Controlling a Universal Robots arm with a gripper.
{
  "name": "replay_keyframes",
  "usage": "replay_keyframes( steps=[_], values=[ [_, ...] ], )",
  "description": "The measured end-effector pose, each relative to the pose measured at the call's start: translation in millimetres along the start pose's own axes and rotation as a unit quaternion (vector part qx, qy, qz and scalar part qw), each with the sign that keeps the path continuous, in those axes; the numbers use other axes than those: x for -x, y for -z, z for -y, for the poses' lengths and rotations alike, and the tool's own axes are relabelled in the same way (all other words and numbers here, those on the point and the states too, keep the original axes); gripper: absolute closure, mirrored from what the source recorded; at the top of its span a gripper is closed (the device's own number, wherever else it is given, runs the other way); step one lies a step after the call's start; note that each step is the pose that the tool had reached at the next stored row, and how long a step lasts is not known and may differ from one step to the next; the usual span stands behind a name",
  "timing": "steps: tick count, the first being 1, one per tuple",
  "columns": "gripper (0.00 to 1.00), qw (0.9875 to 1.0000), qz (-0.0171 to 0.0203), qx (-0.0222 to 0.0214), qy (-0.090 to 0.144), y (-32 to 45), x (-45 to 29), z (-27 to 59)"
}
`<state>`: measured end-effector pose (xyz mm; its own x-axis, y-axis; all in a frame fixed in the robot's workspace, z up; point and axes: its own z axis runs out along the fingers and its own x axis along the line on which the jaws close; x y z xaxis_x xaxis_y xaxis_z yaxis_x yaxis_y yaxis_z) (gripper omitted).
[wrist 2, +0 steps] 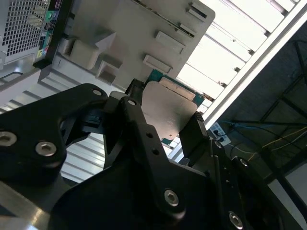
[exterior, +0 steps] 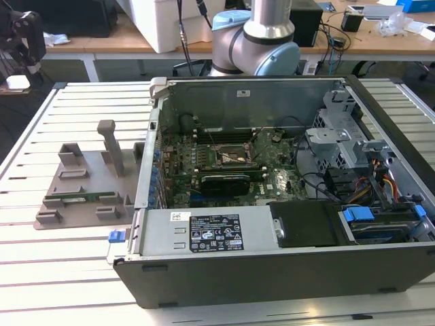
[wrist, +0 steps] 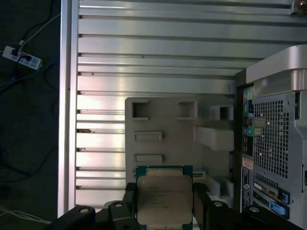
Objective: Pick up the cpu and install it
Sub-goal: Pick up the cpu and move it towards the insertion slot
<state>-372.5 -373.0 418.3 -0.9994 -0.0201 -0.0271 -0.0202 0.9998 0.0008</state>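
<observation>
While your gripper [wrist: 164,205] hangs over the table [wrist: 144,48], it is squeezing the cpu [wrist: 164,191] between its two black fingers [wrist: 129,197]. You can see this in both wrist views. One finger presses on one edge of the chip and the other finger presses on the edge across from it. The fingers are closed tight on the chip, with no gap between the pads and its sides.

In the first wrist view the shiny silver top of the chip faces the camera, and a thin green rim peeks out past the fingertips. In the second wrist view the gripper [wrist 2: 168,109] holds the cpu [wrist 2: 165,103] flat between the fingers [wrist 2: 135,96], and the chip looks lifted up, clear of what lies under it.

Right below the gripper sits a grey holder tray [wrist: 163,124] with little pockets and bumps, resting on the silver slatted table. Just to one side of the gripper stands the back of the computer case [wrist: 273,124], with its mesh wall and plugs.

In the exterior view you see the arm [exterior: 268,34] rising behind the open computer case [exterior: 272,272]. The square socket [exterior: 234,158] sits in the middle of the board inside the case. The grey holder tray [exterior: 75,197] lies beside the case on the exterior view's left, with a long green stick [exterior: 85,197] lying in it.
</observation>
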Motion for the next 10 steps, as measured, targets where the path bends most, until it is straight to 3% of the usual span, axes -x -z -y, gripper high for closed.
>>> replay_keyframes(
  steps=[10],
  values=[
    [0.45,1.0000,0.0000,-0.0002,0.000,-0.9,34.4,0.6]
  ],
)
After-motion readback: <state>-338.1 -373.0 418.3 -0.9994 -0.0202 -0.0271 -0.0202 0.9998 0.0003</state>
